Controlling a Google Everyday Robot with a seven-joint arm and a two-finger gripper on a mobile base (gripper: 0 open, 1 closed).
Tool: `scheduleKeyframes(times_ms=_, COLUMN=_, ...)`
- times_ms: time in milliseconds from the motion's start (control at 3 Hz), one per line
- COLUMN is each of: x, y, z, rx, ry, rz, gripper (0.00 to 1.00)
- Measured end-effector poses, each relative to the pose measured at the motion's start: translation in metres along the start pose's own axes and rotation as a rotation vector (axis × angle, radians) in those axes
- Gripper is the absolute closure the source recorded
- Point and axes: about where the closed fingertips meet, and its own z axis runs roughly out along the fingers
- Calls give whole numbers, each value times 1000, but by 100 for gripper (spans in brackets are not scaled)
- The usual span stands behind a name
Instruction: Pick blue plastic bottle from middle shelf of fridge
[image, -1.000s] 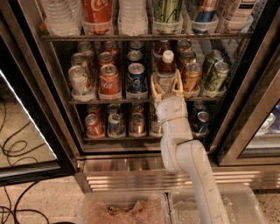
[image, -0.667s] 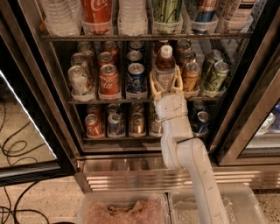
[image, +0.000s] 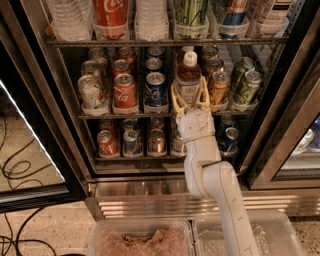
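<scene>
Around the blue plastic bottle (image: 189, 82), the fridge (image: 278, 100) is all hard surfaces: black frame, glass door swung open, ribbed steel base below. The middle shelf (image: 125, 116), a thin dark wire rack with clear plastic lane trays, passes under the bottle's foot. The white, smooth, rounded arm (image: 210, 175) rises from below the bottle to its front.

What you should note is the change. Compared with a second ago, the bottle's white screw cap (image: 190, 58) appears to sit a touch higher and nearer the rack above it, while the rack has not shifted. I read that as the lift having begun (a small rise, so treat it as likely, not certain).

The gripper (image: 189, 93) is at the bottle's lower half. Its two pale, curved fingers (image: 174, 97) straddle the label and appear clamped against both sides, so you are grasping the bottle, which is still inside the fridge at middle-shelf height.

The bottle is clear, slightly waisted plastic, dark drink showing through and a pale label. It will flex under a hard squeeze. To its left stands a blue Pepsi can (image: 156, 88) and to its right a gold can (image: 218, 88), both rigid metal cylinders just beside the fingers. Draw straight out.
</scene>
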Motion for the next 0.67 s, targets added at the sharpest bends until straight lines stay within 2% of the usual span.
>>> scheduleKeyframes(times_ms=333, x=-3, y=-5, z=-47, rx=-51, ry=52, rz=16, gripper=100)
scheduleKeyframes(times_ms=667, x=-5, y=-4, z=-49, rx=-51, ry=52, rz=16, gripper=100)
